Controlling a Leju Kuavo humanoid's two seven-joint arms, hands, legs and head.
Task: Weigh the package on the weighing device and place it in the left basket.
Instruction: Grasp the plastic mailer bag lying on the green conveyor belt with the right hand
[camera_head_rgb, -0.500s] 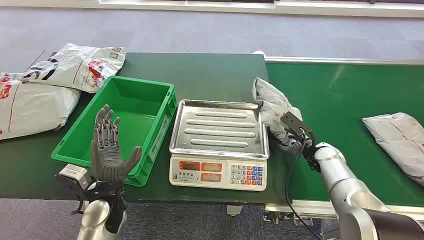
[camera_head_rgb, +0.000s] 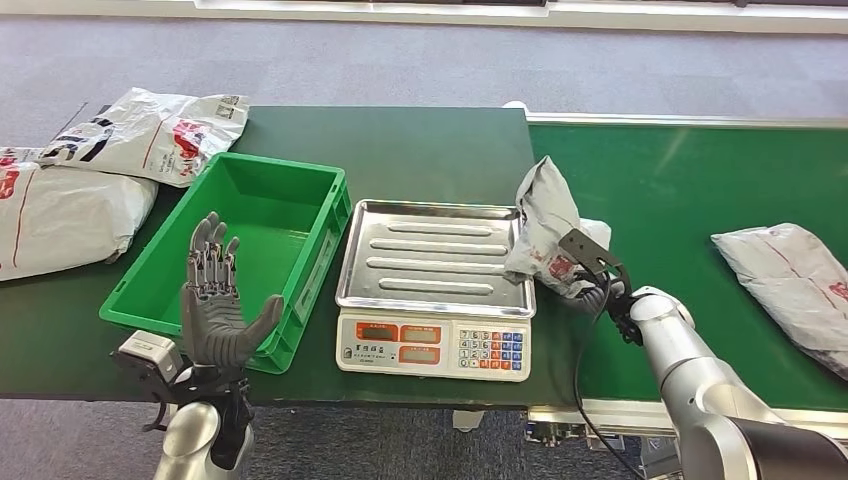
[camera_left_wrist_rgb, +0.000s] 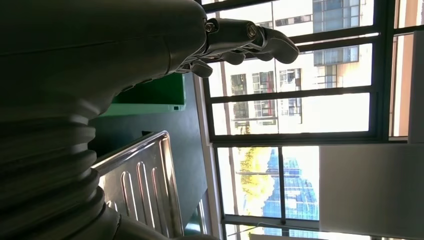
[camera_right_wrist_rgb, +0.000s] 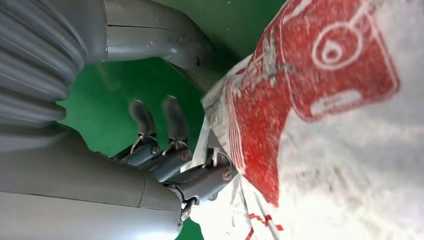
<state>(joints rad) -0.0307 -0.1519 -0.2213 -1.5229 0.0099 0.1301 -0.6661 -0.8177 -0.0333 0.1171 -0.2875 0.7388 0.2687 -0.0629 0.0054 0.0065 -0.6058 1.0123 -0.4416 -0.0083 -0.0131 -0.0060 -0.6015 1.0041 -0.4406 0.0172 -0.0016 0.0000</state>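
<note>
Package (camera_head_rgb: 545, 225) in our right hand (camera_head_rgb: 590, 290): from the head view we hold the grey mailer upright at the scale's (camera_head_rgb: 435, 285) right edge, its lower corner at the rim of the steel pan (camera_head_rgb: 400, 262), not yet resting flat on it. To do this step well, we judge that we should carry it further over the pan's middle, lay it down whole so no flap hangs onto the green belt (camera_head_rgb: 680, 180), and only then let go. Our left hand (camera_head_rgb: 215, 310) stands raised with fingers spread, holding nothing, in front of the green basket (camera_head_rgb: 160, 262) where the package must end. Other mailers lie about: two at the far left of the table (camera_head_rgb: 100, 130) and one on the belt at the right (camera_head_rgb: 790, 275); none blocks the way to the pan or the basket.

From the left wrist view, the fingers (camera_left_wrist_rgb: 265, 40) reach out free against bright windows, with the pan's ribs (camera_left_wrist_rgb: 142, 180) nearby.

From the right wrist view, our fingers (camera_right_wrist_rgb: 170, 160) grip the mailer's crumpled skin beside its red print (camera_right_wrist_rgb: 320, 65), above the belt.
</note>
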